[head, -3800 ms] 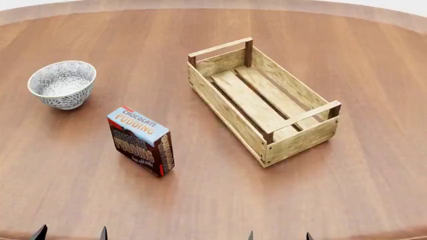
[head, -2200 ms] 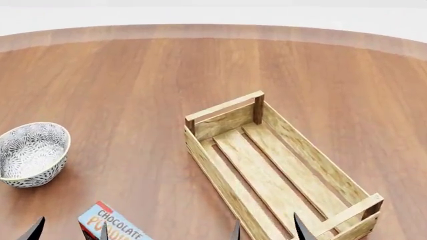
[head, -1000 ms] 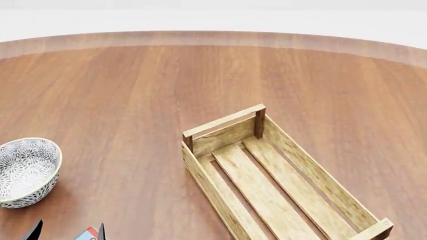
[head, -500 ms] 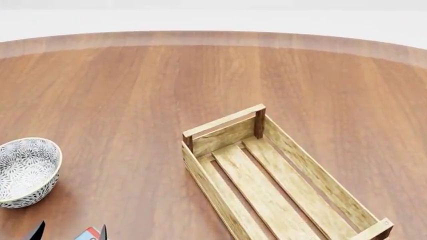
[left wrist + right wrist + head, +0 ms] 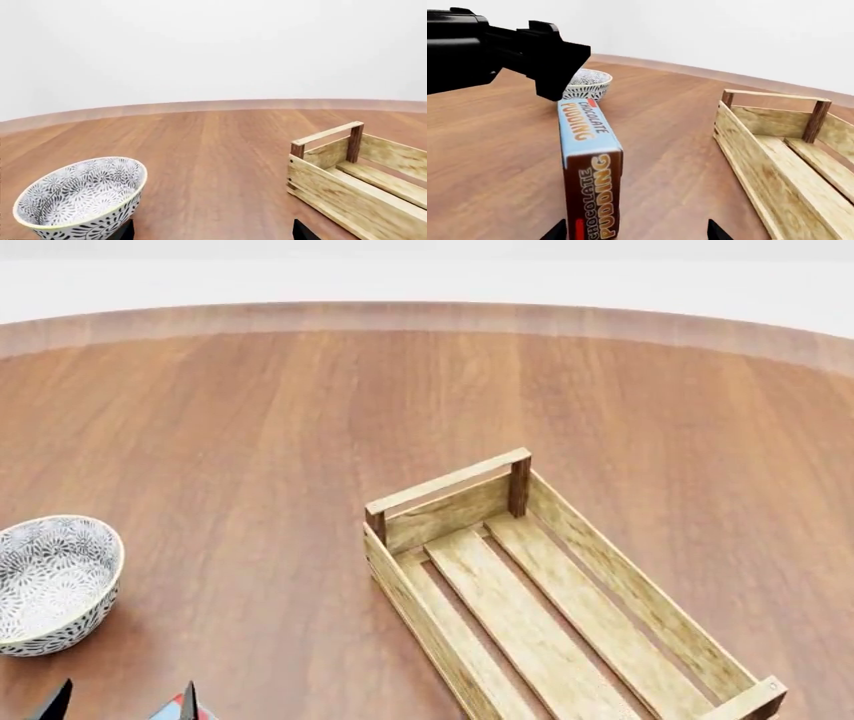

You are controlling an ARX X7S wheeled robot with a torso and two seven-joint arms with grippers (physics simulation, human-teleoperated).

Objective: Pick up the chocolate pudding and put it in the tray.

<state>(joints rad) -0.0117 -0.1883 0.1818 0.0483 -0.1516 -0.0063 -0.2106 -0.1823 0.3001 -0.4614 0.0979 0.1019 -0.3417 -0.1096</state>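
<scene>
The chocolate pudding (image 5: 590, 165) stands upright on the table, light-blue top up and brown front facing the right wrist camera. Only a sliver of it (image 5: 171, 710) shows at the bottom edge of the head view. The tray (image 5: 534, 590) is an empty light-wood slatted crate at centre right; it also shows in the left wrist view (image 5: 347, 175) and the right wrist view (image 5: 760, 150). My left gripper (image 5: 120, 705) is open and hovers over the pudding's far end (image 5: 550, 75); its jaws hold nothing (image 5: 213, 232). My right gripper (image 5: 637, 232) is open and low, and the pudding stands just ahead of one finger.
A grey-white patterned bowl (image 5: 54, 585) sits at the left, close to my left gripper, and shows in the left wrist view (image 5: 80, 200) and the right wrist view (image 5: 587, 82). The round wooden table (image 5: 267, 420) stretches far behind, with its rim at the back.
The head view rose earlier, so the pudding dropped to its bottom edge. In the last half second my left fingertips shifted slightly left. Tray and bowl have not moved.
</scene>
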